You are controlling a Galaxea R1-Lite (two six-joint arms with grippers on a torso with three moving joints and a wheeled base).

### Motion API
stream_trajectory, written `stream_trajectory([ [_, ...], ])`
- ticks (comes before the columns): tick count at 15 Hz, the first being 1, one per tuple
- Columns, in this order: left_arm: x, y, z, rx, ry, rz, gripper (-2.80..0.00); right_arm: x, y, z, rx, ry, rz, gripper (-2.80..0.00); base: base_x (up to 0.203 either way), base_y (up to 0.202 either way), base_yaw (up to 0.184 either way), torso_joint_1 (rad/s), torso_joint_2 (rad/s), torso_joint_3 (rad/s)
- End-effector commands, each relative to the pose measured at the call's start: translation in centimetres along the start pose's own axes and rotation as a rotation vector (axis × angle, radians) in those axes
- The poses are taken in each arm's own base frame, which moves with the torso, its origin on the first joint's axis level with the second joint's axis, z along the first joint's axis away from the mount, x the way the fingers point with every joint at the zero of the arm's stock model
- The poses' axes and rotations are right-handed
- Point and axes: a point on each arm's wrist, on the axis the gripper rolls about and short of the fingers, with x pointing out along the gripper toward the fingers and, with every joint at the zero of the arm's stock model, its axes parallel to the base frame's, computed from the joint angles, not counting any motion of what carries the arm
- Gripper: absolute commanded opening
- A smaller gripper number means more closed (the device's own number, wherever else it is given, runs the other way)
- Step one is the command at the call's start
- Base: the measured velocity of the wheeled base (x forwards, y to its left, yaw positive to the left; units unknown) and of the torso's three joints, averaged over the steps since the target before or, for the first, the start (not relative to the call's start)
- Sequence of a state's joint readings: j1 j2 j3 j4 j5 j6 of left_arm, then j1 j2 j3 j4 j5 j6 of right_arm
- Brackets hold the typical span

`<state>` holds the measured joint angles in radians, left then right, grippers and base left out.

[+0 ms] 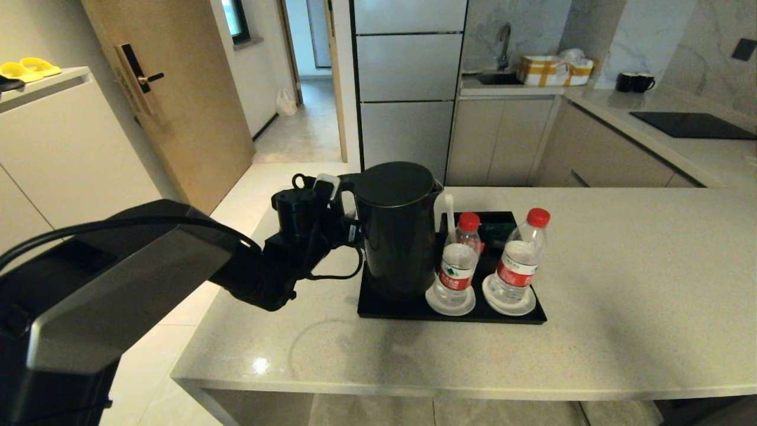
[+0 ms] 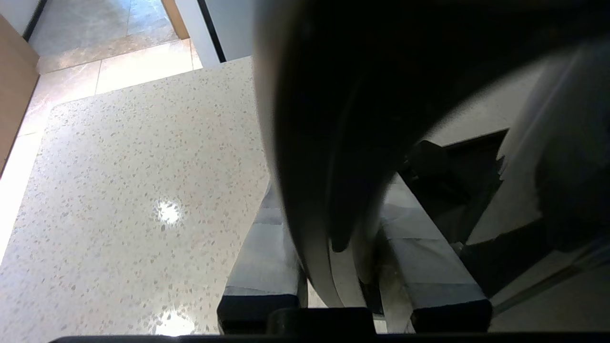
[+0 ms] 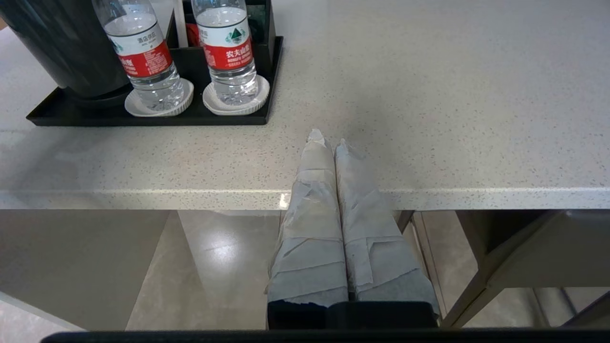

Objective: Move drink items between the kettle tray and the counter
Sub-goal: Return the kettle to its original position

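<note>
The tall black kettle (image 1: 396, 231) stands at the left end of the black tray (image 1: 514, 318) on the beige counter (image 1: 621, 296). My left gripper (image 1: 340, 204) reaches in from the left and is shut on the kettle's loop handle (image 2: 333, 190), with a taped finger on each side of it. Two clear water bottles with red caps (image 1: 458, 260) (image 1: 520, 257) stand upright on the white saucers (image 1: 450, 306), to the right of the kettle. My right gripper (image 3: 329, 140) hangs shut and empty at the counter's front edge, right of the tray (image 3: 143, 119); it is outside the head view.
The counter's thick front edge (image 1: 414, 391) runs below the tray. A farther counter with a black hob (image 1: 692, 124), two black cups (image 1: 636, 81) and a sink lies at the back right. Bare counter spreads right of the tray (image 3: 429, 95) and left of the kettle (image 2: 119, 190).
</note>
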<state>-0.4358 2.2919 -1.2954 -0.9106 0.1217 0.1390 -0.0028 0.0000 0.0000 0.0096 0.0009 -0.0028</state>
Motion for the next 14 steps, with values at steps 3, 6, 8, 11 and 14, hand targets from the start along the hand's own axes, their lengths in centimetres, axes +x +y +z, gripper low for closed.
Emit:
stream_trajectory([
  [3, -1.0, -0.7, 0.3, 0.007, -0.001, -0.017, -2.8, 0.0, 0.0, 0.0, 0.0, -0.002, -0.003, -2.8, 0.0, 0.0, 0.0, 0.0, 0.0, 0.0],
  [6, -1.3, -0.8, 1.0, 0.014, -0.021, -0.017, -2.8, 0.0, 0.0, 0.0, 0.0, -0.002, -0.003, -2.8, 0.0, 0.0, 0.0, 0.0, 0.0, 0.0],
  [8, -1.6, -0.7, 1.3, 0.016, -0.025, -0.015, -2.8, 0.0, 0.0, 0.0, 0.0, -0.002, -0.002, -2.8, 0.0, 0.0, 0.0, 0.0, 0.0, 0.0],
  [11, -2.0, -0.6, 1.7, 0.02, -0.03, -0.014, -2.8, 0.0, 0.0, 0.0, 0.0, -0.003, -0.001, -2.8, 0.0, 0.0, 0.0, 0.0, 0.0, 0.0],
  [14, -1.5, -0.5, 1.9, 0.019, -0.037, -0.011, -2.8, 0.0, 0.0, 0.0, 0.0, -0.002, -0.001, -2.8, 0.0, 0.0, 0.0, 0.0, 0.0, 0.0],
])
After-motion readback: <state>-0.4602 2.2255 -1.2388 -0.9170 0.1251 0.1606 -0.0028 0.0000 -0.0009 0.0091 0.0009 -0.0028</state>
